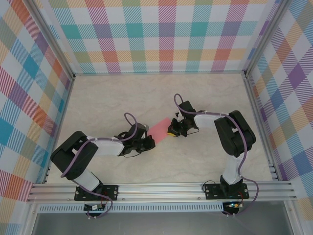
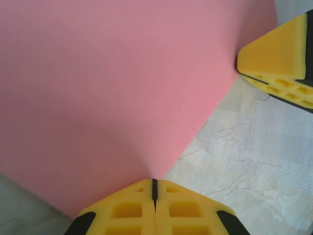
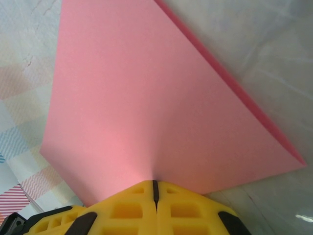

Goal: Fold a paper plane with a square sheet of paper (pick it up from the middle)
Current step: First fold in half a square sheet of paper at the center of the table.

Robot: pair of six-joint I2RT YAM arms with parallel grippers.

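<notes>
Overhead camera looks down from behind; wrist cameras (very close) share the paper (image 2: pixel 122 98).

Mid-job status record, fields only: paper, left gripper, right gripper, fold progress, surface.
paper: square sheet of paper, salmon pink, spanning between both grippers
left gripper: shut, pinching the sheet
right gripper: shut, pinching the sheet's other side
fold progress: a second layer shows along one edge in the right wrist view; no plane shape yet
surface: table, pale marbled

no readable text or markings
</notes>
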